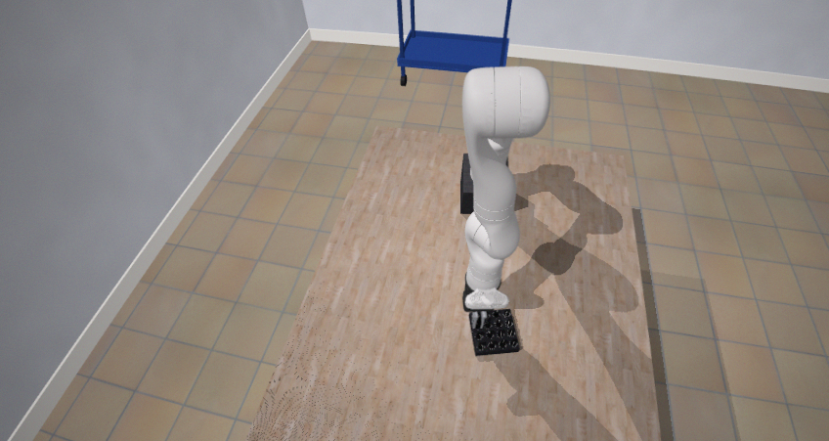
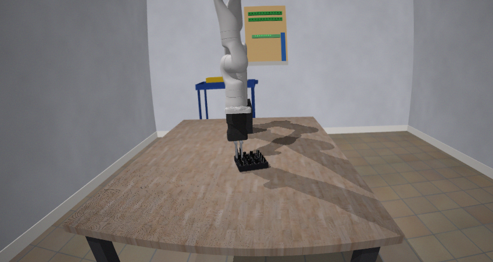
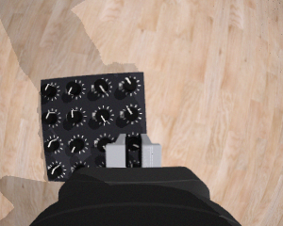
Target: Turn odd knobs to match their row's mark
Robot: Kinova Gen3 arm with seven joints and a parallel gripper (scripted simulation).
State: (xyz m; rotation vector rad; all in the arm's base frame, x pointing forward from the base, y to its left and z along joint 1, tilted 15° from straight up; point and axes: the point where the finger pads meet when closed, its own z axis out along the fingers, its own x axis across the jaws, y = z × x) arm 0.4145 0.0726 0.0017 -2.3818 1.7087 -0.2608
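The black knob box (image 1: 499,343) (image 2: 255,166) (image 3: 89,129) stands flat on the wooden table (image 1: 377,250) (image 2: 165,190), with sixteen black knobs, each with a white line. My gripper (image 1: 478,319) (image 2: 238,153) (image 3: 133,145) points straight down over the box's corner nearest the arm. In the wrist view its two grey fingers stand on either side of one knob (image 3: 134,141), in the rightmost column, third row from the top. The fingers are shut on that knob. The bottom row of knobs is partly hidden behind the gripper body. I see no socket on the box in any view.
The arm's black base (image 1: 466,188) sits on the table behind the box. A blue cart (image 1: 452,50) (image 2: 204,86) stands on the floor beyond the table's far end. A tan board (image 2: 265,35) hangs on the back wall.
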